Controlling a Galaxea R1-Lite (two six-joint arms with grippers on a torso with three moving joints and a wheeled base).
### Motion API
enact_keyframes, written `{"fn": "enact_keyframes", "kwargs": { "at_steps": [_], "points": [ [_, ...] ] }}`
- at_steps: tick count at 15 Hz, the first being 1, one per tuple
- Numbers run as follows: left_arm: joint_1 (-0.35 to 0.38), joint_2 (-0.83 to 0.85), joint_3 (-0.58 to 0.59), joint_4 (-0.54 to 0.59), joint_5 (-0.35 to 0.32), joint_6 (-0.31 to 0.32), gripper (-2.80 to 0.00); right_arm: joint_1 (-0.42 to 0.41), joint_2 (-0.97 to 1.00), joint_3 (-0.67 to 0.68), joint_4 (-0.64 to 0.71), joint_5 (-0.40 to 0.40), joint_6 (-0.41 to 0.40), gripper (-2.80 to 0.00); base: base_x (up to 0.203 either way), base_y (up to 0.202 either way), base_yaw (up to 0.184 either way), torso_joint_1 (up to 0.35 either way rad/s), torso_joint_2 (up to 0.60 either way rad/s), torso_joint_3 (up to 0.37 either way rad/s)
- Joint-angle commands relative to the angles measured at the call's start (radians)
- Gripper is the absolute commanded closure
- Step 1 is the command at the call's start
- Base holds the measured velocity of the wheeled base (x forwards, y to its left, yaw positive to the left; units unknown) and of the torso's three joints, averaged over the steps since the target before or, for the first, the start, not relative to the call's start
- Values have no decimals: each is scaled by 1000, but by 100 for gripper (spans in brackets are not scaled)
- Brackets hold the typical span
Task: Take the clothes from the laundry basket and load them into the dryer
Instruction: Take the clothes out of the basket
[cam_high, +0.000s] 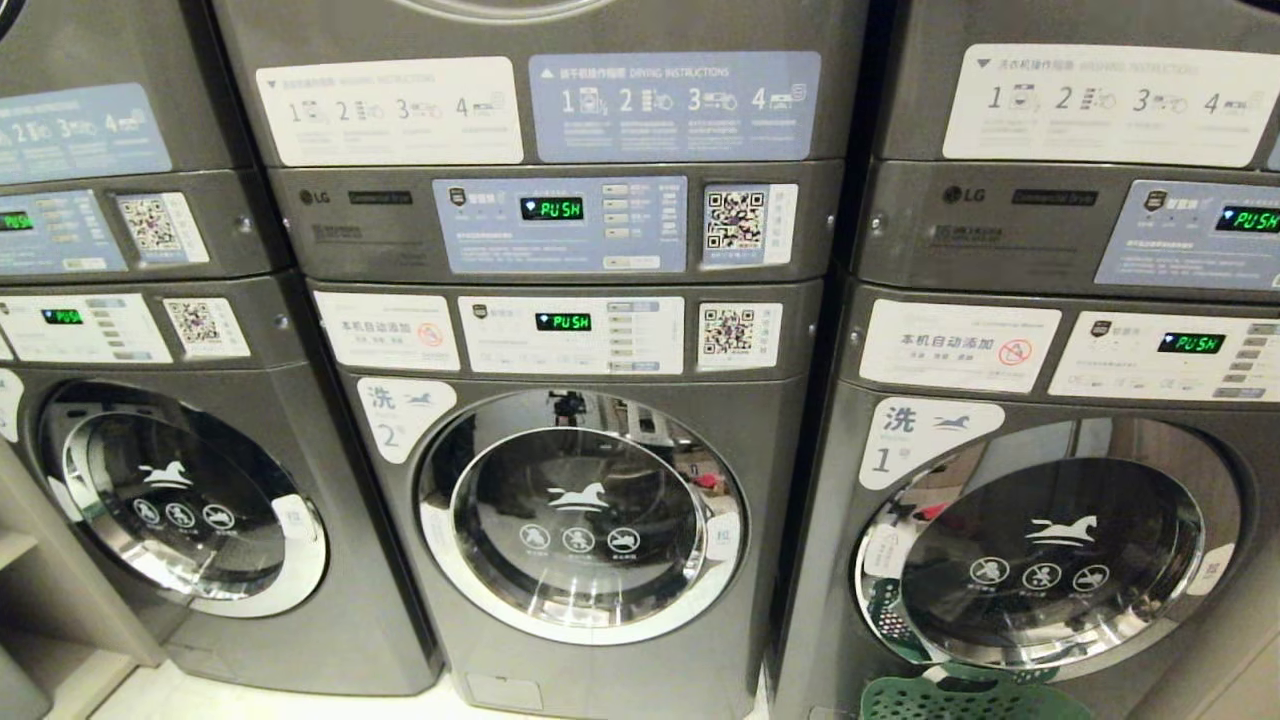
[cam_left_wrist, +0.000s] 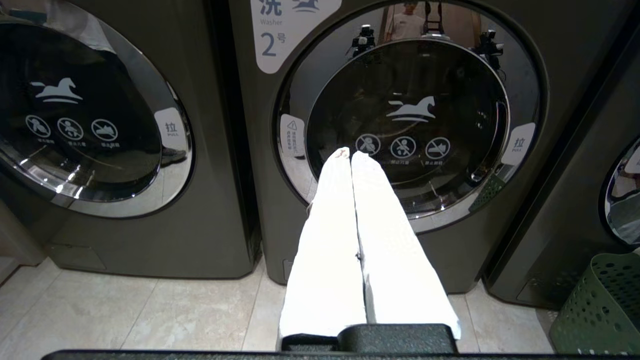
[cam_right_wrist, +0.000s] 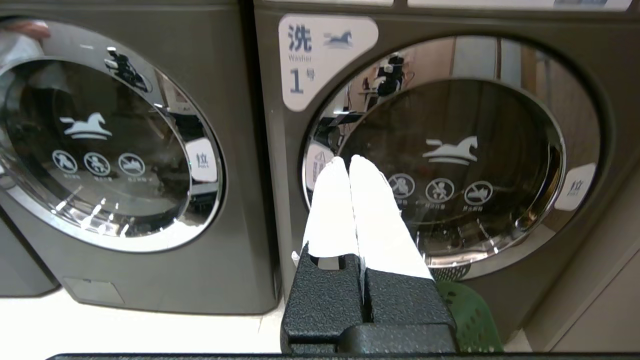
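Right pincer (cam_right_wrist: 350, 162), closed and empty, faces washer door (cam_right_wrist: 450, 170), green basket (cam_right_wrist: 470, 320) below.

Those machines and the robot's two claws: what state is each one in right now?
Washer 2 door: closed.
Washer 1 door: closed.
Leftmost washer door: closed.
Displays: lit, reading PUSH.
Green laundry basket: on the floor before washer 1; contents hidden.
Left gripper: shut, empty.
Right gripper: shut, empty.
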Motion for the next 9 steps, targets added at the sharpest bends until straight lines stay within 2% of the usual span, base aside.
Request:
{"fn": "enact_keyframes", "kwargs": {
  "at_steps": [1,9],
  "points": [
    [0,-2,2,-1,0,0,0,0,1,18,-1,0,0,0,0,0,0,-174,507,320],
    [0,-2,2,1,0,0,0,0,2,18,-1,0,0,0,0,0,0,-140,480,335]
  ]
}}
